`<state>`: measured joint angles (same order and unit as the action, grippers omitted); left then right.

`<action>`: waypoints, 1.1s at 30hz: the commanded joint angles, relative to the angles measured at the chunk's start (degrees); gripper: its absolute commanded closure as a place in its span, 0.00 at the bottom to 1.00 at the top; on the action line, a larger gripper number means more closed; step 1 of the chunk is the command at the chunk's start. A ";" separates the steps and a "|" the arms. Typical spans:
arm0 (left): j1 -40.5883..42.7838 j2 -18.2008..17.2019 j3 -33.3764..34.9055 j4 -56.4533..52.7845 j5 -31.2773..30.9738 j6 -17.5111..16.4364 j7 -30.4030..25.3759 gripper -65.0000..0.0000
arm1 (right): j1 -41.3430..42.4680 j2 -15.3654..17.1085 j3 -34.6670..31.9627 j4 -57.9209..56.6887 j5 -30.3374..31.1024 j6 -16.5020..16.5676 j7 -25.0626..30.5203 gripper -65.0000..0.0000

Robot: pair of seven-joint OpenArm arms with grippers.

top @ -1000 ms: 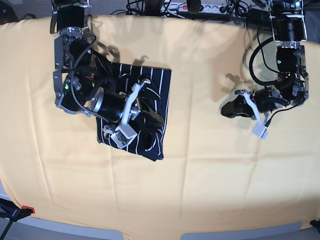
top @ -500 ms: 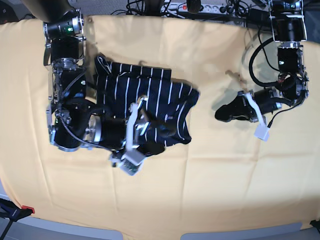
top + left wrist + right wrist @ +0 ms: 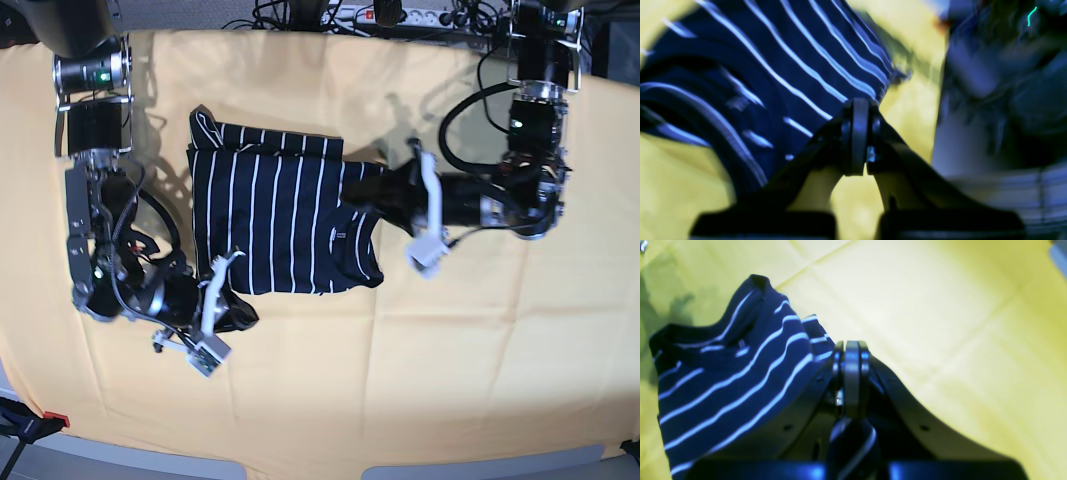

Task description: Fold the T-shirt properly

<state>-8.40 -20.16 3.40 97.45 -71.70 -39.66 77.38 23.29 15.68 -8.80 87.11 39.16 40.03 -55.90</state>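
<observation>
The navy T-shirt [image 3: 280,220] with thin white stripes lies partly spread on the yellow cloth, left of centre. My right gripper [image 3: 232,308] is above its front left corner, shut and empty. In the right wrist view its fingers [image 3: 851,346] are together, with striped cloth [image 3: 740,380] beside and under them. My left gripper [image 3: 362,190] lies at the shirt's right edge. In the blurred left wrist view its fingers [image 3: 858,103] are pressed together, with the tips at the edge of the shirt [image 3: 773,76]. I cannot tell whether cloth is pinched there.
The yellow cloth [image 3: 450,350] covers the whole table, with creases. Cables and a power strip [image 3: 400,15] lie along the back edge. A red clamp [image 3: 55,418] sits at the front left corner. The other arm shows as a blur in the left wrist view [image 3: 1000,66].
My right gripper has moved down and left, and the shirt has spread flatter. My left arm has swung left from the bare cloth to the shirt's right edge.
</observation>
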 commanded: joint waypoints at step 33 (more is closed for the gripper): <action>-9.38 -1.31 26.58 -13.55 53.57 1.49 -31.23 1.00 | -6.43 12.90 -12.94 -1.81 4.09 -0.03 0.81 1.00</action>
<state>-16.91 -20.25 30.41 84.40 -23.64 -40.60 41.56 15.66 28.08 -21.96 84.42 42.04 39.44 -55.16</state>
